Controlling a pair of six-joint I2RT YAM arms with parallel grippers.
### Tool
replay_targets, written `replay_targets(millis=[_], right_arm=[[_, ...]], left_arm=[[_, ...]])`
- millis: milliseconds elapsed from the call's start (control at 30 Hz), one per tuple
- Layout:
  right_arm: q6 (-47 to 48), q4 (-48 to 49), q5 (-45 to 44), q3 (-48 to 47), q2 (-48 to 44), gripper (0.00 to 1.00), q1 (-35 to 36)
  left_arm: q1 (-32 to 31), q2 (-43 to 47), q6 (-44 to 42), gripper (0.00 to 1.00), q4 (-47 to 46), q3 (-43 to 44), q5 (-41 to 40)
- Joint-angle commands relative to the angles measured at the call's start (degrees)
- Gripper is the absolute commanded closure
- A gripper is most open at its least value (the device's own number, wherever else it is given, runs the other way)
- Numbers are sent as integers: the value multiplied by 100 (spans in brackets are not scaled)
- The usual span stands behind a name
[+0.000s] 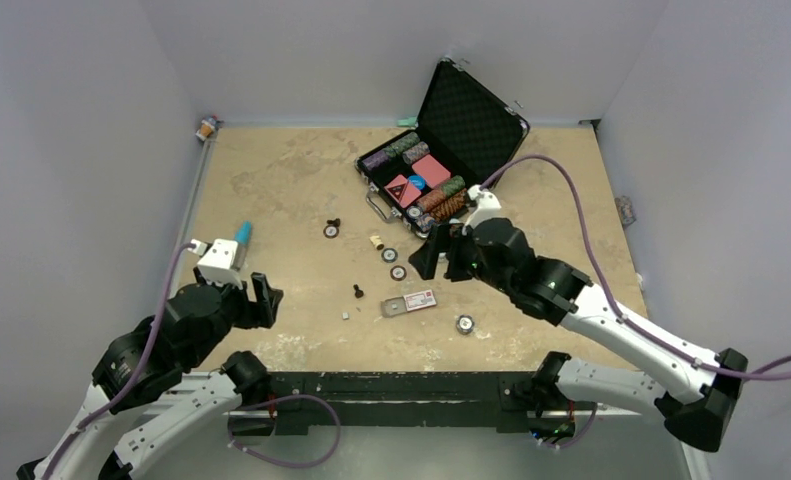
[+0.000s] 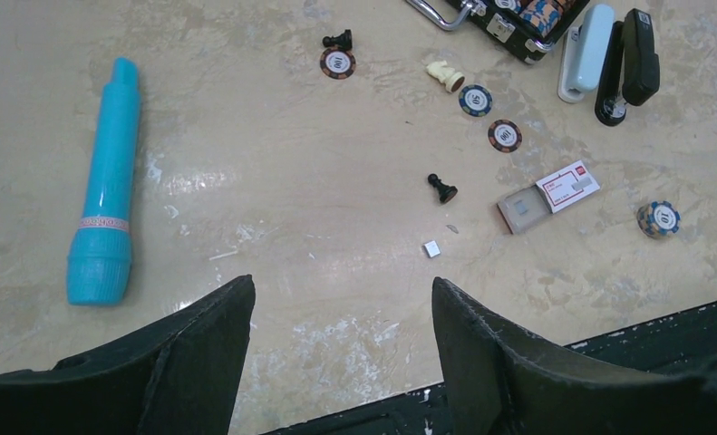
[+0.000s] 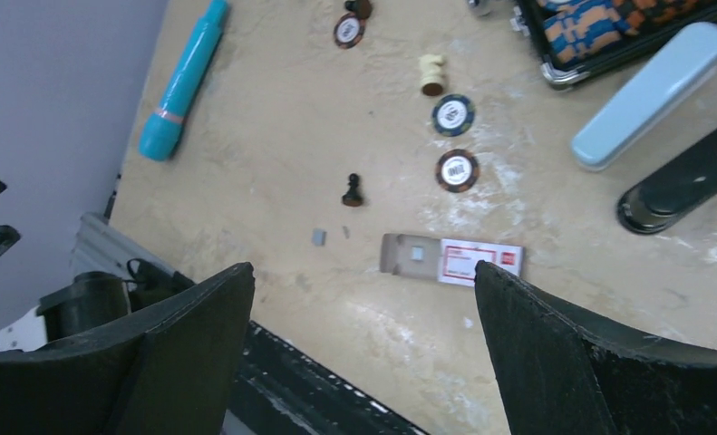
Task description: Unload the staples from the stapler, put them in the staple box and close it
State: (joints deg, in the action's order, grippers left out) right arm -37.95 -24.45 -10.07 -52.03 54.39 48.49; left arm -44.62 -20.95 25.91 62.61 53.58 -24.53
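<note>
1. Your left hand (image 2: 341,292) hangs well above the near left of the surface (image 2: 273,118), fingers apart and nothing between them. It sits well clear of the work, which reads as a hand out of the way rather than one about to grip.

2. Your right hand (image 3: 363,272) hovers above the middle right, fingers spread wide and also empty. It sits over the stapler's spot and blocks it from the overhead camera.

3. Out from the left hand, the staples (image 2: 431,247) lie loose as one tiny silvery strip on bare surface, apart from everything. Just beyond sits a small staple box (image 2: 547,195), its tray slid partly out.

4. The loose strip, well apart from the stapler (image 2: 628,63), suggests the unloading is done or nearly so. Whether any staples remain inside cannot be told.

5. The stapler lies flat on the right, near the corner of the open chip case (image 1: 451,140) and just beside a pale blue stapler.

6. Its long axis runs parallel to that pale blue stapler. The end with the silvery mark points towards the near edge and the other end towards the chip case.

7. In the left wrist view it shows as two black bars side by side, perhaps hinged open, though that is unclear.
</note>
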Motion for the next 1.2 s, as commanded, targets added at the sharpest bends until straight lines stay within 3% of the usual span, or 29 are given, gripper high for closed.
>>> replay_targets(millis=[0, 267, 600, 1167], right_arm=[[-863, -190, -421, -674, 823, 7, 572], [-1291, -762, -1007, -1907, 2746, 15, 1624], [-1307, -977, -1012, -3115, 4568, 26, 2210], [-1267, -1266, -1042, -3961, 6088, 41, 2358]], left_arm=[[32, 122, 17, 25, -199, -54, -230], [32, 425, 82, 25, -183, -105, -333], [30, 465, 98, 25, -183, -119, -359], [32, 552, 71, 25, -205, -127, -300]])
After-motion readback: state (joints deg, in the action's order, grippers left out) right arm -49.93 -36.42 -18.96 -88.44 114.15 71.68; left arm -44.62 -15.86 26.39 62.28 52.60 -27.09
